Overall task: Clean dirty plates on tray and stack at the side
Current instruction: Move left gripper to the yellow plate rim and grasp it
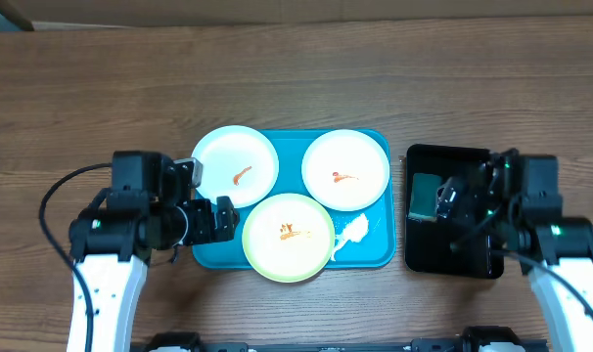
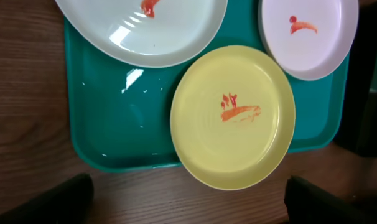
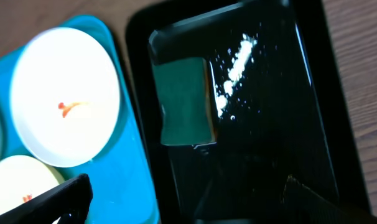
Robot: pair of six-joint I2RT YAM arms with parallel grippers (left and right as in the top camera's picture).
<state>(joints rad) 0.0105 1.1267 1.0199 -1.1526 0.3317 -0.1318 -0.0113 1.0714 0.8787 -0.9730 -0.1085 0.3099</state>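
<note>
Three dirty plates: left white plate [image 1: 235, 166]; right white plate [image 1: 345, 168]; green-rimmed plate [image 1: 288, 237] nearest, overhanging the near rim; each smeared orange-red
Tray [image 1: 373, 258]: turquoise, on the wooden counter [image 1: 296, 78]; carries all three plates
Left claw [image 1: 223, 217]: spread wide, empty; at the tray's left edge
Right claw [image 1: 443, 200]: spread wide, empty; over the black tray [image 1: 453, 262] (green sponge [image 3: 185, 102] inside)
</note>
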